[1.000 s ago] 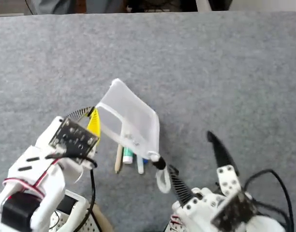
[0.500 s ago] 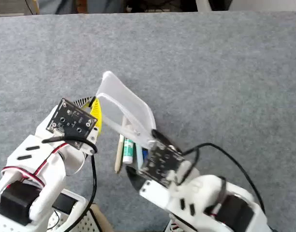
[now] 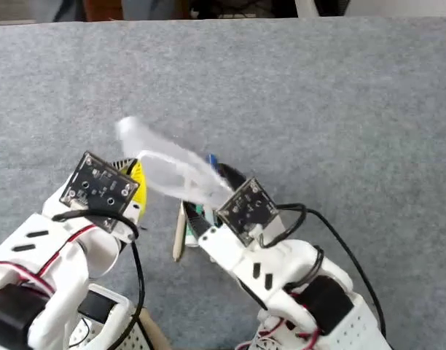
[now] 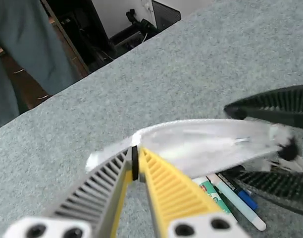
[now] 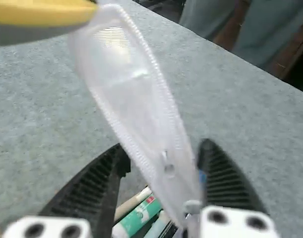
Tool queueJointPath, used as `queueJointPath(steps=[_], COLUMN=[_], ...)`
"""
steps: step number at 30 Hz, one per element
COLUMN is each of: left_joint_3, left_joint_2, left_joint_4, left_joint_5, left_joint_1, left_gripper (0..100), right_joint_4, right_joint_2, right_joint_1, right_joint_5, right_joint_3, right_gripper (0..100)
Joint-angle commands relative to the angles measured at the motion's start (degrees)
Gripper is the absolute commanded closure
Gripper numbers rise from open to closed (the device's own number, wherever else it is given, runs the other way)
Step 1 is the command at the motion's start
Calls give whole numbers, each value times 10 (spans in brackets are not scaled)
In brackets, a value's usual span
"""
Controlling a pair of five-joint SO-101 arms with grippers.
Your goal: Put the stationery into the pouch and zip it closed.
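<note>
**Pouch held up between two arms, stationery lying beneath**

The left gripper (image 4: 134, 159) is clamping one corner of the see-through pouch (image 3: 172, 171) between its grey and yellow fingers, holding it up off the grey table (image 3: 339, 109). The pouch is hanging edge-on between the two arms, with the zipper (image 5: 152, 67) running along its edge. The right gripper (image 5: 165, 151) is sitting at the pouch's other end with its black fingers spread wide, one on either side of the fabric and not pinching it. Under the raised pouch the stationery is lying on the table. A pencil (image 3: 178, 237), a green-labelled tube (image 4: 209, 190) and a blue-capped pen (image 4: 245, 199) are resting side by side, close to one of the black fingers.
</note>
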Motion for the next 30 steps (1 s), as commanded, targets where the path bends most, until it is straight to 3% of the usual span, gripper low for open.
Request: queueJointPath(steps=[1, 16, 22, 30], left_joint_3=[-31, -25, -15, 16], left_joint_2=[2, 7, 8, 8], left_joint_4=[3, -3, -4, -53], left_joint_5=[3, -2, 2, -2], left_joint_1=[0, -1, -6, -7], left_gripper=[972, 965, 802, 867], right_joint_4=[-41, 18, 18, 19], right_joint_2=[2, 1, -29, -140], right_joint_1=[11, 7, -26, -61], right_joint_5=[6, 6, 6, 9], right_joint_3=[1, -62, -61, -19], right_gripper=[992, 986, 986, 986])
